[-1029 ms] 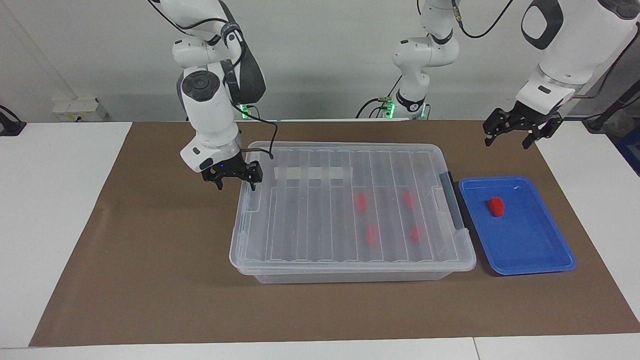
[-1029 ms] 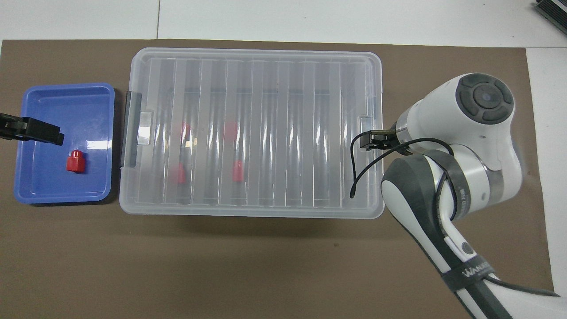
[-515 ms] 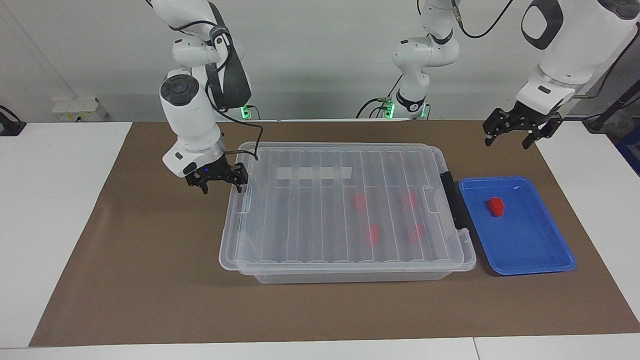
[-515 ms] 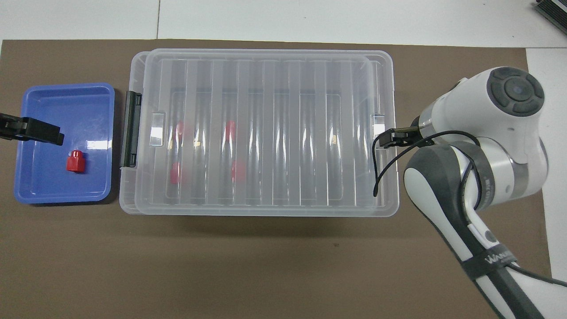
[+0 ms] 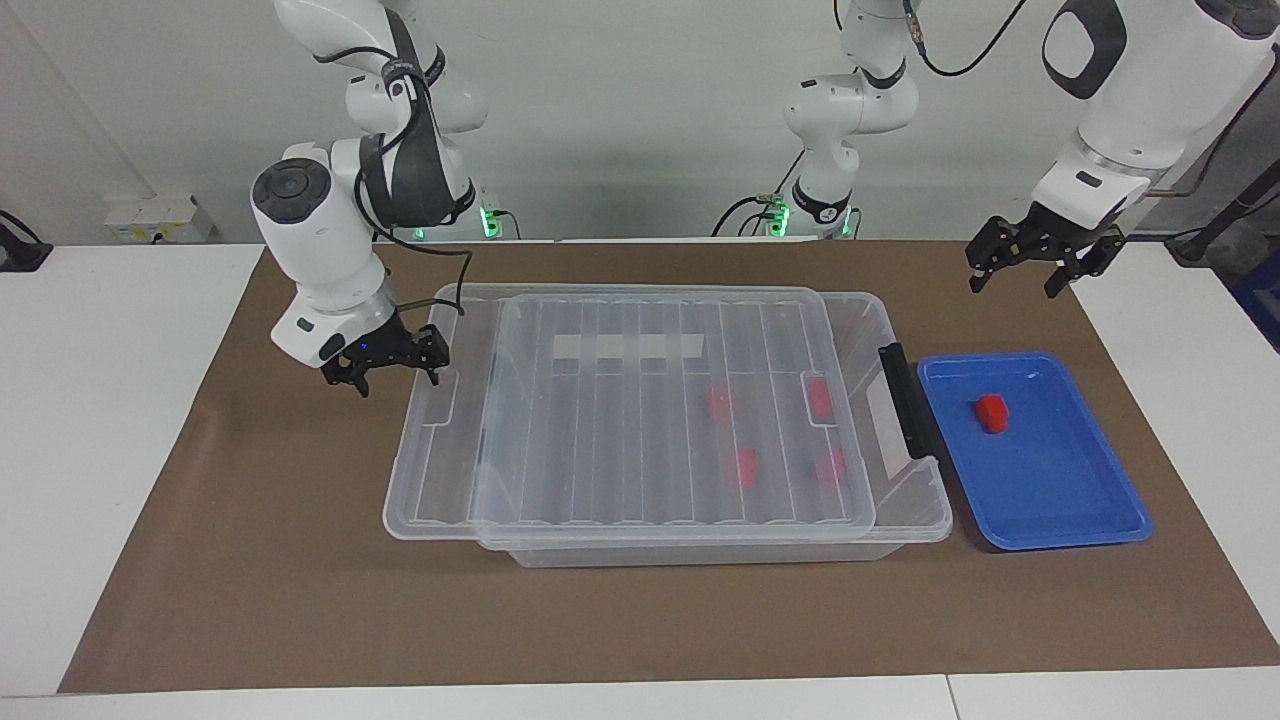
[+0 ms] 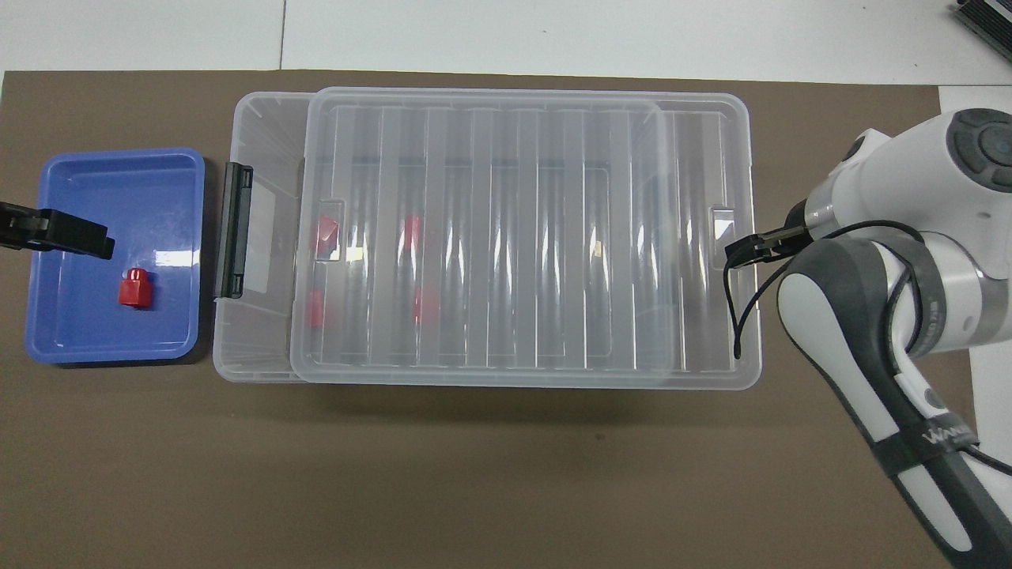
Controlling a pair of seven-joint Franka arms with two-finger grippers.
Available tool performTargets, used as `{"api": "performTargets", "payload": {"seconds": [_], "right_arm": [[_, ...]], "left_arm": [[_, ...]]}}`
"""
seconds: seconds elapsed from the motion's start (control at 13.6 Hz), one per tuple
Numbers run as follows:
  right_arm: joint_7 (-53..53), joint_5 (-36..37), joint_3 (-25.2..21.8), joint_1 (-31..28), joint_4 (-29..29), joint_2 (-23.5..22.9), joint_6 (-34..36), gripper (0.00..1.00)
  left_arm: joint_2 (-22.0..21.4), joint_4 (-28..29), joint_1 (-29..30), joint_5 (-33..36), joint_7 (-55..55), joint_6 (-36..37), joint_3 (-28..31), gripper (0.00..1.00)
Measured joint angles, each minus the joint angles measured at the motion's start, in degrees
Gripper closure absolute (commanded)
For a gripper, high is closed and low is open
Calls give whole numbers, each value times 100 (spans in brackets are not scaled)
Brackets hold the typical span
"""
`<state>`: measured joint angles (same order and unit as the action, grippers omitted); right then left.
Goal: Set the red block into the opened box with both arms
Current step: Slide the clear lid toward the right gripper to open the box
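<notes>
One red block (image 5: pixel 992 412) (image 6: pixel 134 288) lies in the blue tray (image 5: pixel 1080 500) (image 6: pixel 71 332). The clear box (image 5: pixel 915 505) (image 6: pixel 257 332) stands beside the tray, with its black handle (image 5: pixel 905 400) at the tray end. Its ribbed lid (image 5: pixel 620 440) (image 6: pixel 514 237) lies on top, shifted toward the right arm's end and overhanging there, so a strip at the handle end is uncovered. Several red blocks (image 5: pixel 745 465) show through the lid. My right gripper (image 5: pixel 397 378) (image 6: pixel 747 251) is open at the lid's overhanging end edge. My left gripper (image 5: pixel 1015 285) (image 6: pixel 55 231) waits open in the air over the tray.
A brown mat (image 5: pixel 300 600) covers the table under the box and tray, with white tabletop (image 5: pixel 100 400) past it at both ends. The right arm's cable (image 6: pixel 739 316) hangs over the lid's end.
The right gripper has moved toward its own end of the table and the lid has slid with it, uncovering a strip of the box at the handle end. The left arm has not moved.
</notes>
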<state>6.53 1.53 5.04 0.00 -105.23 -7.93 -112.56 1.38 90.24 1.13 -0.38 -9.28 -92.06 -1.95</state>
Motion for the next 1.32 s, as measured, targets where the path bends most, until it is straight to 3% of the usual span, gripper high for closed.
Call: {"api": "performTargets", "payload": {"seconds": [0.88, 1.32], "right_arm": [[2961, 382, -30, -819, 196, 0, 254, 2], [3350, 435, -30, -964, 202, 0, 261, 1]], "left_arm": [[0, 0, 0, 0, 0, 0, 0, 0], [0, 0, 0, 0, 0, 0, 0, 0]]}}
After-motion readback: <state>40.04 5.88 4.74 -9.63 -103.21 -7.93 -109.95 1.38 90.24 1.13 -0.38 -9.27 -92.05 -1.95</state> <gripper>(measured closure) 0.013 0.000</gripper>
